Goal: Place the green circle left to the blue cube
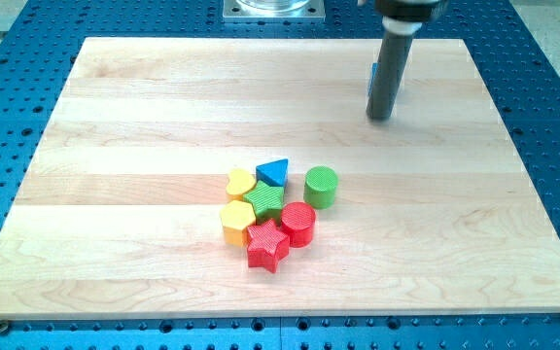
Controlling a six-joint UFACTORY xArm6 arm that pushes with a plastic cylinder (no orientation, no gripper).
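Green circle (321,186) sits mid-desk (115,146), at the view's right edge of the cluster, just beside the green star (264,200), blue triangle (274,172) and red cylinder (298,224). You'll spot the blue cube (371,78) well apart near the view's top, mostly hidden behind the rod. My tip (379,118) rests right by it. No pincer here, just the rod.

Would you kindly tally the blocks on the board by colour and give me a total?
Yellow: 2, the yellow heart and yellow hexagon
Green: 2, the green star and green circle
Red: 2, the red star and red cylinder
Blue: 2, the blue triangle and blue cube, mostly hidden behind my tip
Total: 8
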